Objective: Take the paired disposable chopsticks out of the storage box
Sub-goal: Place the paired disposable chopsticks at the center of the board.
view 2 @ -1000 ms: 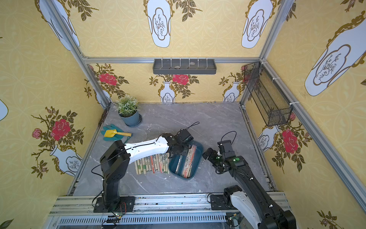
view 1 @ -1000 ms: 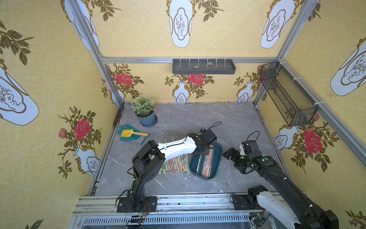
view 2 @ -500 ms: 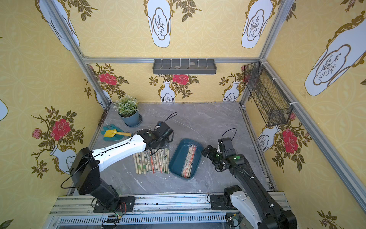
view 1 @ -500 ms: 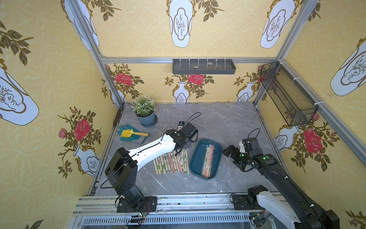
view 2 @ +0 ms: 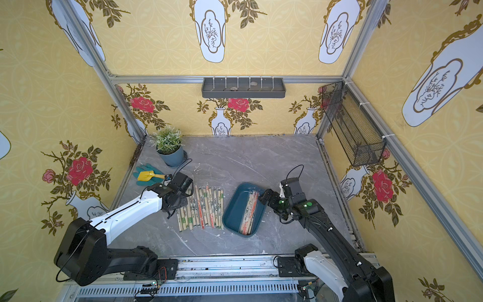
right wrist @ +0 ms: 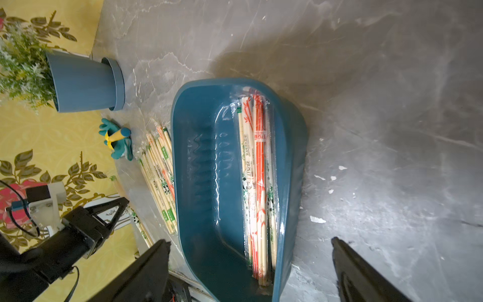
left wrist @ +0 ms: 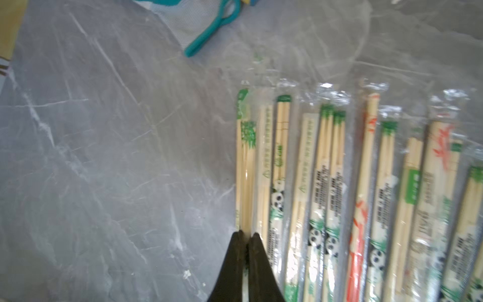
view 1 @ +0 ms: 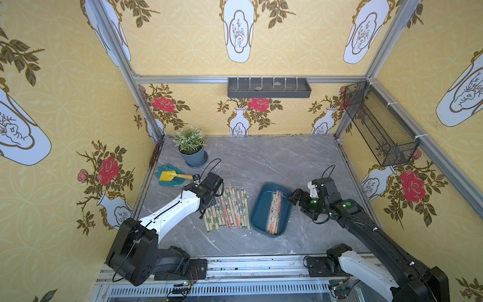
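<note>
Fingers: left gripper [left wrist: 246,235] clamped on clear-sleeved bamboo chopsticks [left wrist: 245,162]; right gripper [right wrist: 250,240] spread.
Axis: front-to-back on grey marble counter [view 1: 261,162].
Hidden: gripped end.

A potted plant [view 1: 191,147] stands in the far left corner of the marble table [view 1: 264,159], near a yellow trowel [view 1: 169,175] lying on teal gloves [view 1: 164,182]. The grey wall shelf [view 1: 269,91] holds perhaps two pebbles. A black mesh basket [view 1: 379,125] hangs on the right-hand wall.

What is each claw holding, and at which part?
Left claw: one green-printed chopstick pair, pinched partway along its length. Right claw: open, empty.
</note>
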Motion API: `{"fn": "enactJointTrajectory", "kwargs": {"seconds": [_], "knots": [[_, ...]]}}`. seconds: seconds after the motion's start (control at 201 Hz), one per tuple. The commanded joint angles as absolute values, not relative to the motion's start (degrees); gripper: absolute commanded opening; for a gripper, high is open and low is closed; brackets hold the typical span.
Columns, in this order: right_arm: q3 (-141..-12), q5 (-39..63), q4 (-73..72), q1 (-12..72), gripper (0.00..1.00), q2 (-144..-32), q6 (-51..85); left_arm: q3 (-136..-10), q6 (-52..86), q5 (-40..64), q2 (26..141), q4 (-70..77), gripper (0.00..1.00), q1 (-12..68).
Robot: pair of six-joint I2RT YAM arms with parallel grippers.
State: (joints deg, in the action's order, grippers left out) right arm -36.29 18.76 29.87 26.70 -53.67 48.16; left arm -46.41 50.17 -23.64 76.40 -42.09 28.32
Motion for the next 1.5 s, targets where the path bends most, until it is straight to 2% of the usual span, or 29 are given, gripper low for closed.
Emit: {"fn": "enactJointTrajectory", "kwargs": {"seconds": [0.0, 0.204, 0.498, 0.592, 0.846, 1.031, 1.175, 1.245, 1.499], "knots": [[-37.2, 16.1, 27.2, 29.2, 0.98, -54.5, 49.8, -45.1, 49.3, -25.1, 76.7, -41.0, 0.00, 25.5], [-36.9, 15.0, 27.6, 30.2, 0.97, -54.0, 50.2, -44.1, 46.2, -25.1, 78.8, -37.5, 0.00, 19.6], [-36.7, 14.3, 28.8, 30.1, 0.97, -52.8, 50.3, -44.9, 44.5, -23.3, 86.7, -33.2, 0.04, 18.7], [-36.6, 14.1, 29.0, 30.1, 0.97, -52.5, 50.3, -45.2, 43.8, -21.7, 88.2, -31.4, 0.11, 18.7], [-36.3, 13.4, 30.0, 30.1, 0.98, -52.3, 50.4, -47.0, 43.3, -21.2, 86.7, -33.1, 0.38, 18.8], [-36.3, 12.2, 31.5, 30.0, 0.97, -52.0, 50.5, -48.9, 42.6, -17.7, 81.5, -35.6, 0.43, 19.4], [-35.6, 12.1, 32.4, 28.6, 0.97, -51.8, 50.4, -53.0, 41.8, -11.8, 78.6, -34.0, 0.46, 24.7], [-35.2, 12.7, 32.8, 27.6, 0.97, -51.4, 50.1, -56.1, 41.8, -9.9, 79.8, -32.9, 0.48, 30.4], [-33.9, 14.5, 35.3, 21.0, 0.98, -50.3, 46.7, -73.3, 42.2, -7.4, 95.6, -31.3, 0.50, 48.7]]}}
